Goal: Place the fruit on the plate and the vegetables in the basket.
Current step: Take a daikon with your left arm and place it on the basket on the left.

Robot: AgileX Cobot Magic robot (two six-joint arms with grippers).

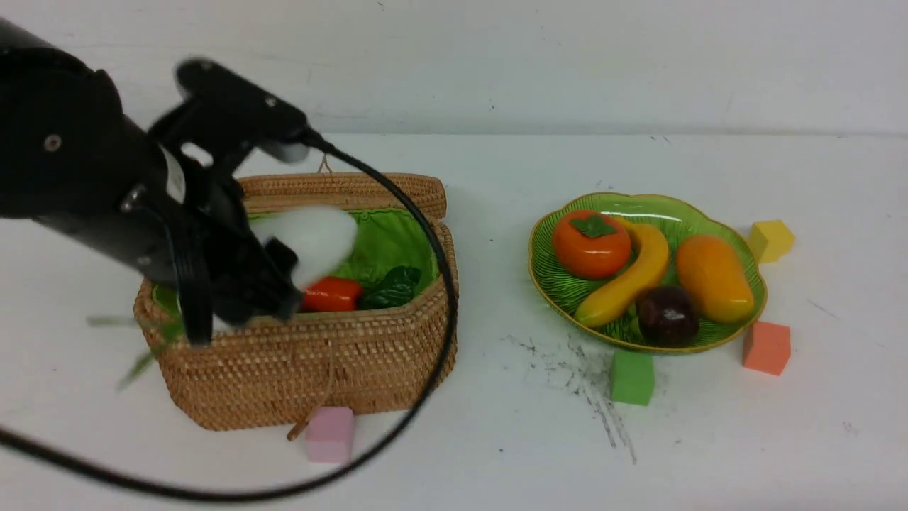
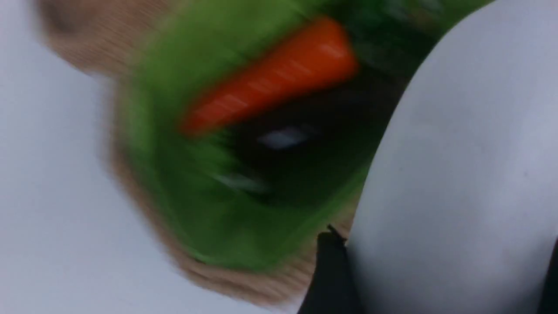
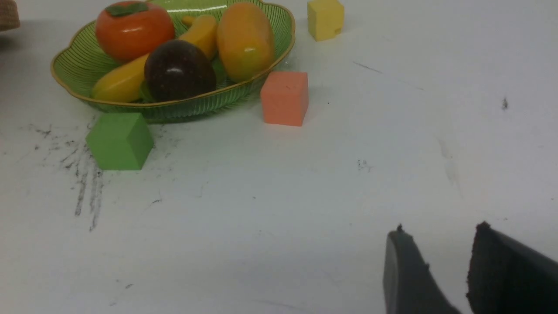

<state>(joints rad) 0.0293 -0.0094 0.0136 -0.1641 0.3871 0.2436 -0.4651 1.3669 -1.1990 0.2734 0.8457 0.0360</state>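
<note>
My left gripper (image 1: 284,273) is shut on the white radish (image 1: 319,238), holding it over the open wicker basket (image 1: 340,355); its green leaves (image 1: 142,355) trail past the basket's left side. The radish (image 2: 453,174) fills the right side of the left wrist view between the black fingers (image 2: 331,270). In the basket lie the carrot (image 1: 332,294) and the dark eggplant (image 1: 394,287). On the green plate (image 1: 667,213) sit the persimmon (image 1: 591,243), banana (image 1: 631,277), mango (image 1: 713,278) and mangosteen (image 1: 667,314). My right gripper (image 3: 440,231) stands open over bare table, out of the front view.
Foam cubes lie on the table: pink (image 1: 330,433) at the basket's front, green (image 1: 631,377), orange (image 1: 766,347) and yellow (image 1: 772,240) around the plate. The basket lid (image 1: 347,188) is folded back behind it. A black cable (image 1: 425,383) loops in front of the basket.
</note>
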